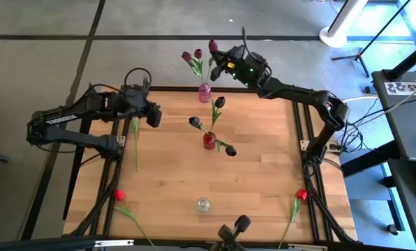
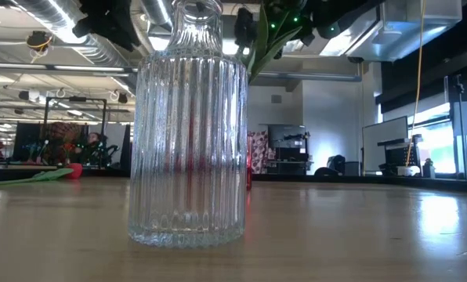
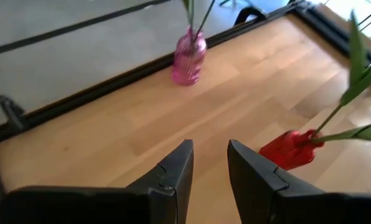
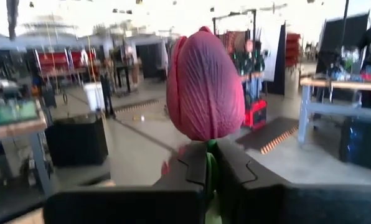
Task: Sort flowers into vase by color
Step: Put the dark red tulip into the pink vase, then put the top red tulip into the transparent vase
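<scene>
My right gripper [image 1: 219,58] is at the far edge above the pink vase [image 1: 204,93], shut on a magenta tulip [image 4: 204,87]. Two more magenta tulips [image 1: 192,55] stand in that vase. Three dark maroon tulips [image 1: 220,102] stand in the red vase [image 1: 209,140] at mid table. Two red tulips [image 1: 119,195] [image 1: 302,194] lie on the table near the front corners. My left gripper [image 3: 209,155] is open, hovers over the left part of the table [image 1: 153,115] and holds nothing. A green stem [image 1: 135,143] lies beside it, its head hidden. My right gripper pinches the magenta tulip's stem just below the head [image 4: 210,152] between its two fingers. The fingers come level from the table's right side, across the stem. The head stands upright above the fingers. I cannot tell whether the stem's lower end is in the pink vase.
A ribbed clear glass vase [image 1: 203,204] stands near the front edge, filling the middle of the low view [image 2: 188,125]. Bare wood lies between the red vase and the clear vase. A black frame [image 1: 308,132] borders the table.
</scene>
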Robot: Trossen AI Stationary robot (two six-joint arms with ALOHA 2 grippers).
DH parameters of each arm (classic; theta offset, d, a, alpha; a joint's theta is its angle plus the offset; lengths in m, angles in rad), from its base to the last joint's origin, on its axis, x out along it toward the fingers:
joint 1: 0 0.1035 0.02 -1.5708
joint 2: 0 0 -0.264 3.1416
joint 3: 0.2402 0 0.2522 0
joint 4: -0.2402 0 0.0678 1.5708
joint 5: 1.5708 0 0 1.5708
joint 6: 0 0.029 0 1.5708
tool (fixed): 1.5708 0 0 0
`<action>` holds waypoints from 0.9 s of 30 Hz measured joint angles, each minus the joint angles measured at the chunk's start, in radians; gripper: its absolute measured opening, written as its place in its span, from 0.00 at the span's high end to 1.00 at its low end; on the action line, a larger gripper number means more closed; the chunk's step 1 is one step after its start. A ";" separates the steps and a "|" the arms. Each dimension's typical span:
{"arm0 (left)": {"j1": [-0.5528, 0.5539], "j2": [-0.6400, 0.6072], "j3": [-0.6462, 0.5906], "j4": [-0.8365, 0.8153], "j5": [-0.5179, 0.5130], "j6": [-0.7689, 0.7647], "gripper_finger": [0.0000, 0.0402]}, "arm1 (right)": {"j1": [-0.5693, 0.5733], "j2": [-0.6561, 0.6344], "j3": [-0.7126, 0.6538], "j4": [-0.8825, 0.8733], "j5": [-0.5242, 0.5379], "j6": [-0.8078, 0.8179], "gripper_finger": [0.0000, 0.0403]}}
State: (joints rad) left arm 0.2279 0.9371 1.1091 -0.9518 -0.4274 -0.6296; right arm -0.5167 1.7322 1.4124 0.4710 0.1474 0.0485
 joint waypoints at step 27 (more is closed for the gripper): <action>-0.023 0.020 0.000 -0.241 0.044 -0.259 0.76 | 0.000 -0.007 0.199 -0.768 -0.186 0.153 0.27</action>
State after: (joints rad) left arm 0.2054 0.9572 1.1091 -1.1930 -0.3832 -0.8888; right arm -0.5171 1.7254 1.6115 -0.2968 -0.0388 0.2011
